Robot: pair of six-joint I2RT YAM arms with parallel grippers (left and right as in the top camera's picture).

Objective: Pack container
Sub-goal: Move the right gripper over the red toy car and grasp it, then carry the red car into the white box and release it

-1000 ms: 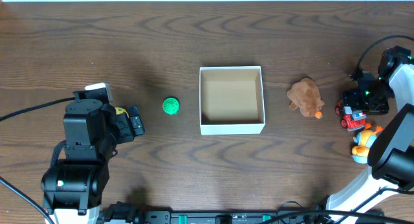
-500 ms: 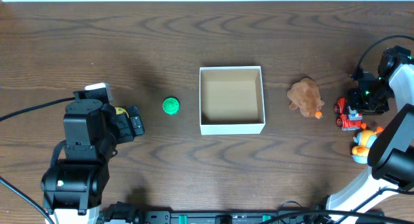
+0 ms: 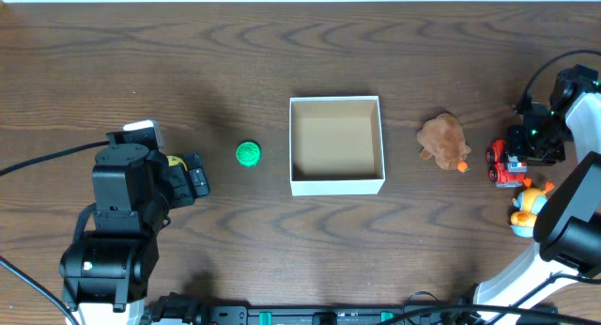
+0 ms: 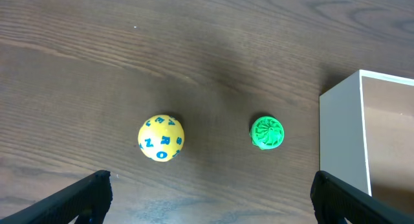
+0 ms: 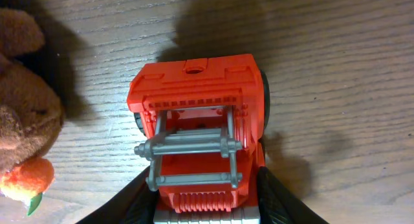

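Observation:
The container [image 3: 336, 186], a square white box with a tan inside, stands at the table's middle with nothing in it; its corner shows in the left wrist view [image 4: 339, 133]. My right gripper [image 5: 200, 198] is shut on a red toy truck [image 5: 197, 94] at the far right of the table [image 3: 502, 163], close to a brown plush [image 3: 443, 141]. My left gripper [image 4: 210, 198] is open and holds nothing, left of a green round toy [image 3: 248, 154], which also shows in the left wrist view [image 4: 267, 133]. A yellow ball with blue letters [image 4: 161, 138] lies ahead of its fingers.
The brown plush with an orange bit [image 5: 19, 120] lies just left of the truck. A duck-like toy [image 3: 528, 205] sits at the right edge, below the truck. The right arm's base and cables fill the lower right corner.
My right gripper has closed on the red truck. The left arm has not moved.

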